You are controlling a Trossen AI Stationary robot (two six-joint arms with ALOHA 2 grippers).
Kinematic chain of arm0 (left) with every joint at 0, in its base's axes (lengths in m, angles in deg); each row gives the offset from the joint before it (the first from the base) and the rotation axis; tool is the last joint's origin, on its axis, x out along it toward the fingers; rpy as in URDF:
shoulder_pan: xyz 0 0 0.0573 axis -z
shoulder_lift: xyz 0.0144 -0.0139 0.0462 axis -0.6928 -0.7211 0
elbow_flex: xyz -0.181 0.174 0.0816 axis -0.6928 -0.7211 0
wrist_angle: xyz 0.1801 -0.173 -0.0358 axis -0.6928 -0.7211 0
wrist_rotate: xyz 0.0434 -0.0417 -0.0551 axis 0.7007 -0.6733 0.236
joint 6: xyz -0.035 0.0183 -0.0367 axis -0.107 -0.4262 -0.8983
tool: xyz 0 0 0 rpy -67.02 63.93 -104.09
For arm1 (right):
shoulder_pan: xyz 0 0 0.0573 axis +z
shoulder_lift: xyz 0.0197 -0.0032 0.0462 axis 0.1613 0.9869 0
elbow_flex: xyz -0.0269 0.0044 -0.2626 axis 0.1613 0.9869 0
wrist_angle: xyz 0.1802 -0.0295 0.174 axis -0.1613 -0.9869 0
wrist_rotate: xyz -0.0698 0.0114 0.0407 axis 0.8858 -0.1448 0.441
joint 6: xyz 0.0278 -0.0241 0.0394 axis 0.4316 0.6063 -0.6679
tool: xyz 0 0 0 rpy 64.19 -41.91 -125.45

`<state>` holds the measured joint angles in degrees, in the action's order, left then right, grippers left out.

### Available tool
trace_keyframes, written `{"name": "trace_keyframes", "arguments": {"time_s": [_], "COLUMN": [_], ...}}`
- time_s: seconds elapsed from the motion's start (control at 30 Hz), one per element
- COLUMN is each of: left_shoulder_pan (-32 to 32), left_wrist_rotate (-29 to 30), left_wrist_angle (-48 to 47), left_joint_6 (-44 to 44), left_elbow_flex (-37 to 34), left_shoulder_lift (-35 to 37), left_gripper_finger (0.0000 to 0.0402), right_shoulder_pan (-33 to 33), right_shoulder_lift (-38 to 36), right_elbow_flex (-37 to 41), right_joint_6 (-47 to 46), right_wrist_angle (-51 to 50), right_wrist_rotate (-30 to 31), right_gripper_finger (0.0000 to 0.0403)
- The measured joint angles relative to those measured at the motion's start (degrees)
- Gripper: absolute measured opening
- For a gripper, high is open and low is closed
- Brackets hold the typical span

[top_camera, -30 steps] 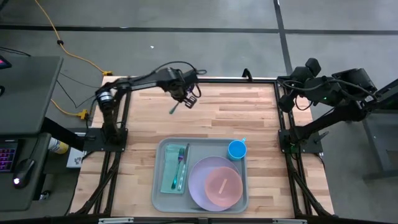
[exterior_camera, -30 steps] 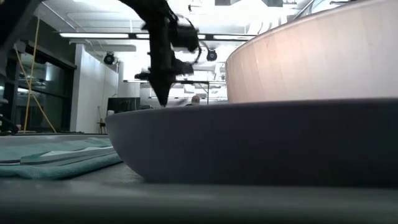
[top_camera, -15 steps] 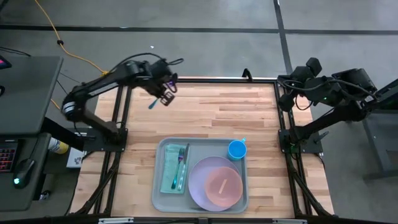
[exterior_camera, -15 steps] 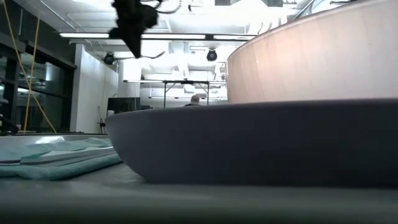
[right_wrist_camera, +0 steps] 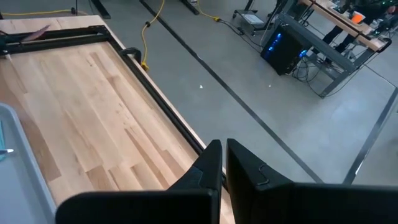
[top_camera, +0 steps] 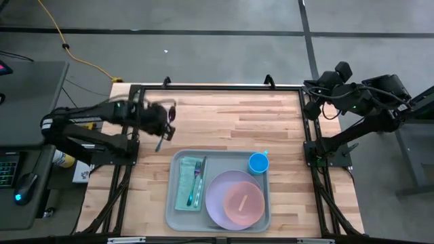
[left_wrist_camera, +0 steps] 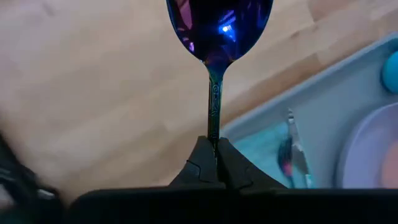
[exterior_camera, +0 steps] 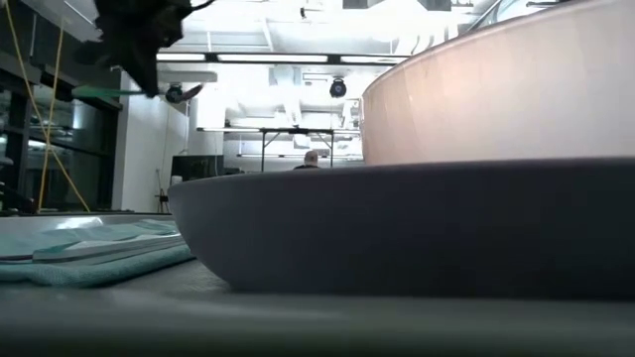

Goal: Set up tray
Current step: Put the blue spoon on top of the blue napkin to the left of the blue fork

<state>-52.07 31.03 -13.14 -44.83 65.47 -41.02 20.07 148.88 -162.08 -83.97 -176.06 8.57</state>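
My left gripper (top_camera: 163,133) hovers over the wood left of the tray's far-left corner, shut on a spoon (left_wrist_camera: 217,37) with a shiny blue-purple bowl. The pale grey-green tray (top_camera: 178,211) lies at the table's near middle. It carries a folded teal napkin (top_camera: 184,184) with a fork (top_camera: 197,179) on it, a lavender plate (top_camera: 220,196) with a pinkish round dish (top_camera: 243,202) on it, and a blue cup (top_camera: 258,163). My right gripper (right_wrist_camera: 219,155) is shut and parked past the table's far-right corner. My left gripper pinches the spoon's thin handle (left_wrist_camera: 213,127) partway along between the two fingertips (left_wrist_camera: 200,163). The spoon lies across the fingers, bowl (left_wrist_camera: 219,25) on one side and the handle's free end on the other. It is lifted clear above the table, its handle end (top_camera: 160,144) pointing toward the near edge.
Bare wood (top_camera: 237,118) spreads across the table's far half and to the tray's left and right. Black frame rails (top_camera: 217,87) run along the table's edges. A yellow cable (top_camera: 74,57) lies on the floor beyond the far-left corner.
My left arm has swung from over the table's far middle toward the left edge, then toward the near edge and the tray's far-left corner. It has carried the spoon along and turned about as it went. The tray and its contents have stayed put.
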Motion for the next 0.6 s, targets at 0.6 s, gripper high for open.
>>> {"name": "trace_keyframes", "arguments": {"time_s": [0.6], "left_shoulder_pan": [29.9], "left_wrist_rotate": [5.8], "left_wrist_angle": [16.7], "left_joint_6": [-44.1], "left_elbow_flex": [-13.4], "left_shoulder_lift": [-12.2], "left_gripper_finger": [0.0011], "right_shoulder_pan": [0.0], "right_shoulder_lift": [0.1], "right_elbow_flex": [0.0], "right_joint_6": [-0.2], "right_wrist_angle": [1.2], "right_wrist_rotate": [0.0], "right_gripper_finger": [0.0]}}
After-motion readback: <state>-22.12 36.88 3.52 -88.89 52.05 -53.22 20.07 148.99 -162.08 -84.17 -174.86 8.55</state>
